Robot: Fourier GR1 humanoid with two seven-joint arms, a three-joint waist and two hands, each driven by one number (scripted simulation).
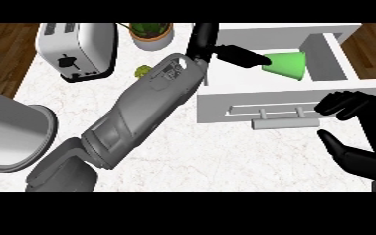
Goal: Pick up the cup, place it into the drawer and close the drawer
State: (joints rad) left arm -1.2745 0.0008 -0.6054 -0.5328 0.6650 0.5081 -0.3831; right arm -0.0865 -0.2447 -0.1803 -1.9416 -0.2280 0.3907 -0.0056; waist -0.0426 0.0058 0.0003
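Note:
The green cup [288, 64] lies on its side inside the open white drawer [249, 82], its wide rim toward the front right. My left arm crosses the counter from the lower left, and my left hand [234, 54] is over the drawer's left part. Its fingers stretch rightwards and their tips touch the cup's narrow end without curling round it. My right hand [346, 129] hovers at the lower right, just right of the drawer's handle [286, 123], fingers relaxed and thumb apart, holding nothing.
A silver toaster [75, 50] stands at the back left, and a potted plant [152, 32] next to it. A small yellow-green object [143, 70] lies beside my left forearm. A grey round container [22, 134] sits at the left edge.

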